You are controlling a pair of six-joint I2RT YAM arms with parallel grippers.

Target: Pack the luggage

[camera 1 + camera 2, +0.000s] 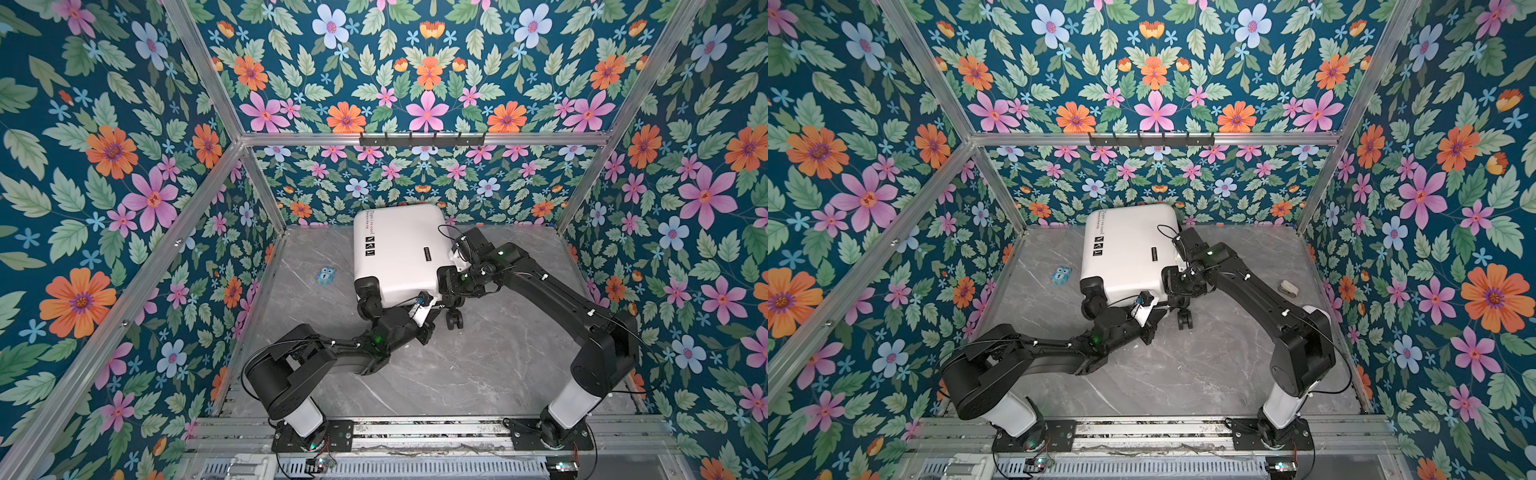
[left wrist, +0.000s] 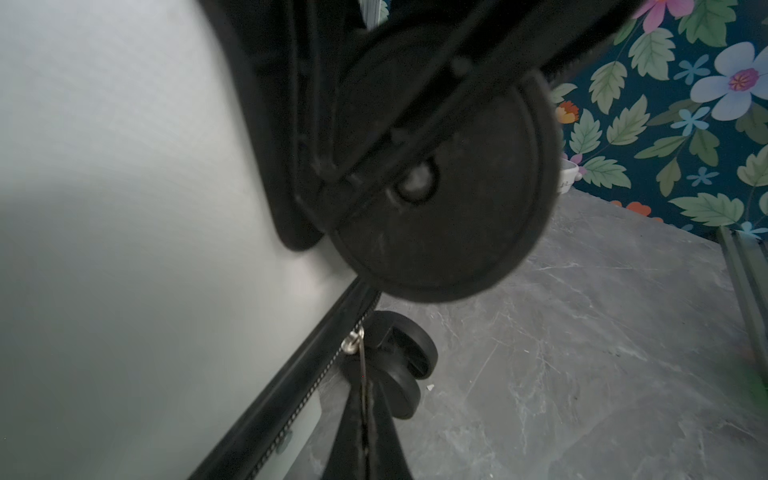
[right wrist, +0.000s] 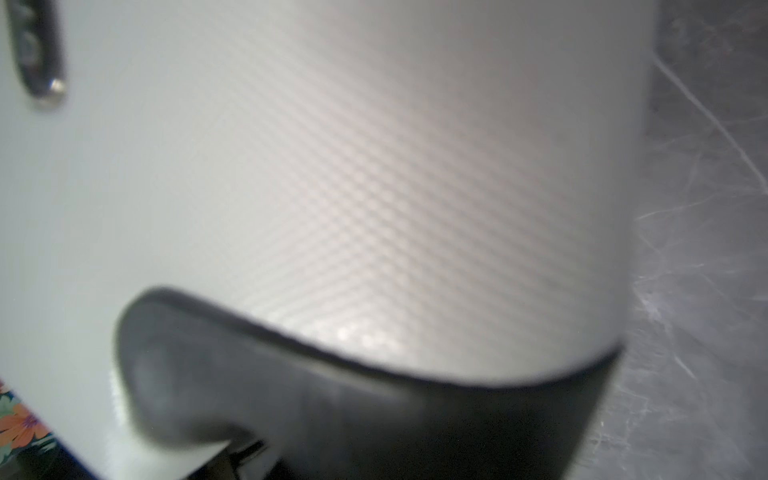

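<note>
Right arm at luggage; toy apart.

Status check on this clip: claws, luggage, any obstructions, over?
Left claw shut on zipper pull. Right claw at wheel corner of luggage, grip unclear. Lid down, lying on table. Blue owl toy apart from it.

Layout on worktop, both top views.
Noted luggage lying broad face up at back centre, far end near the back wall, wheel end toward the arm bases. Logged small figure on the worktop left of it, apart. Found left pincer at the zipper pull on the near edge, right pincer at the near right corner, by a wheel. Spotted hook rail on the wall behind, higher up.
</note>
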